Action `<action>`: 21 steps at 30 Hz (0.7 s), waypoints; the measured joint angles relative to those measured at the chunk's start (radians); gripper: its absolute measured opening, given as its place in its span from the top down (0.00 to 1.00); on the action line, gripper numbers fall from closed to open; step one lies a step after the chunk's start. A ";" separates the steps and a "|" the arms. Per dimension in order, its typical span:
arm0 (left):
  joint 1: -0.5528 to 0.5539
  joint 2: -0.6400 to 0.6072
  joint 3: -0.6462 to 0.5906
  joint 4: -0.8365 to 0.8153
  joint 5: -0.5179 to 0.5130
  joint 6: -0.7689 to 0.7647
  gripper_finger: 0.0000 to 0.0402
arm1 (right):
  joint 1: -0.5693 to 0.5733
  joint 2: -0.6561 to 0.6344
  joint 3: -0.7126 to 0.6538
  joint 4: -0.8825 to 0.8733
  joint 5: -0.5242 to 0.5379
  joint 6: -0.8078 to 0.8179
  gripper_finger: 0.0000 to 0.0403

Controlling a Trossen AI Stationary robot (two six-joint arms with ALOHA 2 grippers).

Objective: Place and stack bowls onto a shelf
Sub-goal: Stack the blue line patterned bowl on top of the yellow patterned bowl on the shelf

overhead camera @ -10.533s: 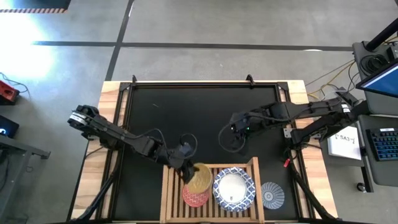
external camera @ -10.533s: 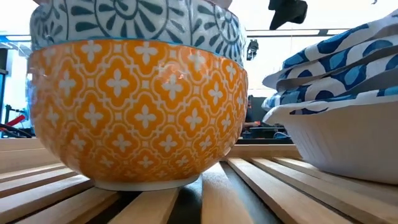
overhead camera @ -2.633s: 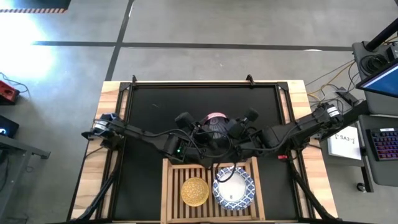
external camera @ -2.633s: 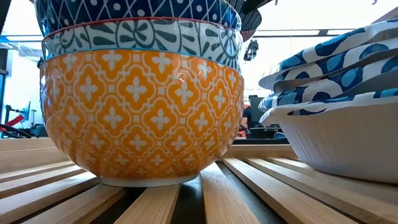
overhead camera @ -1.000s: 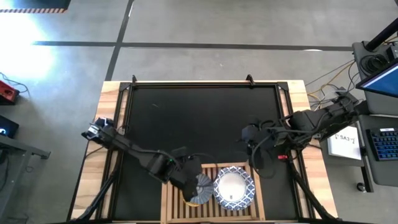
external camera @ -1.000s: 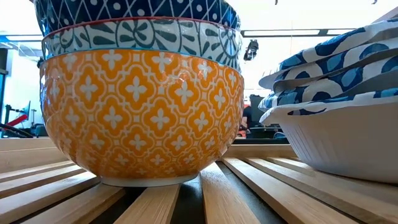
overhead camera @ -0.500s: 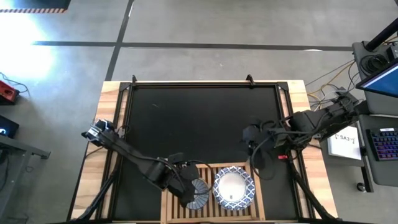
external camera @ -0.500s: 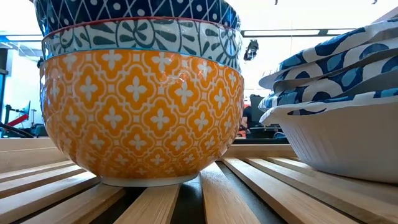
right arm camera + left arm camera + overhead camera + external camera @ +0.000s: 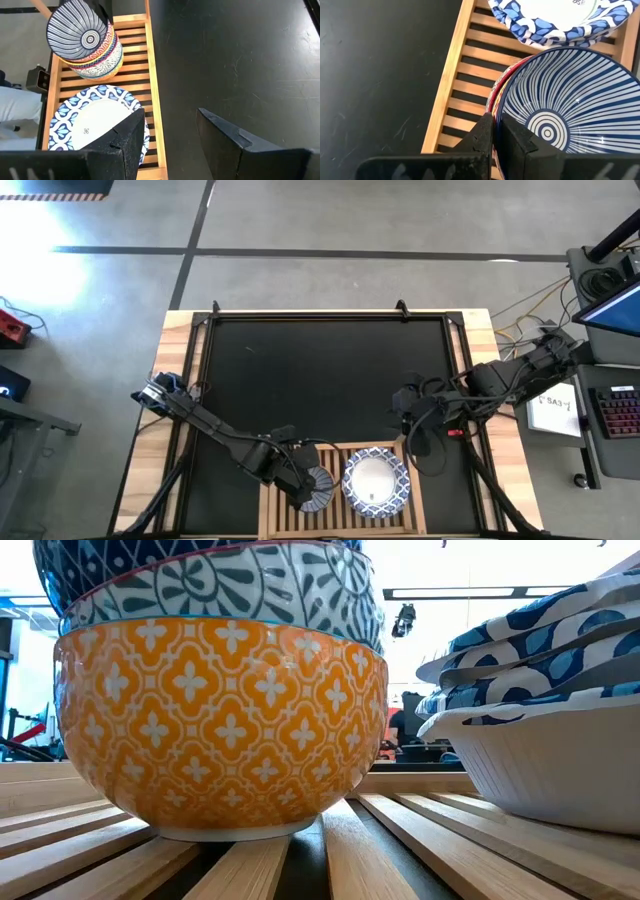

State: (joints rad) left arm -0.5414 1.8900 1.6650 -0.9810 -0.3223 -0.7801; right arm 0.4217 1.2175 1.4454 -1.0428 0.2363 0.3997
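On the shelf (image 9: 271,490), near edge of the desk, left half: small-bowl stack now four high; striped grey-blue bowl (image 9: 314,488) sits lower than half a second ago, nested on the red, blue and yellow bowl (image 9: 220,730); stack leans slightly versus a second back, seen from the low camera. White patterned bowls (image 9: 376,481) fill the right half; judgement: all bowls are shelved, only release remains. Left gripper (image 9: 493,131) still pinches the striped bowl's left rim, jaws nearly together, arm reaching diagonally from far left. Right gripper (image 9: 170,132) waits over the mat (image 9: 320,370), right of the shelf, jaws spread, empty.
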 joint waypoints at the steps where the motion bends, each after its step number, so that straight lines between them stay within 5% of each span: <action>1: 0.000 0.000 -0.004 0.009 0.000 0.000 0.99 | 0.000 0.000 -0.002 0.000 0.000 0.000 0.58; 15: 0.004 0.000 -0.007 0.076 0.018 0.030 0.98 | 0.000 0.000 -0.077 0.005 0.000 0.001 0.58; 21: 0.005 0.000 -0.007 0.093 0.018 0.023 0.89 | 0.000 0.000 -0.089 0.007 0.000 0.005 0.58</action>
State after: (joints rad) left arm -0.5365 1.8900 1.6577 -0.8884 -0.3044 -0.7570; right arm 0.4213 1.2175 1.3567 -1.0355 0.2363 0.4050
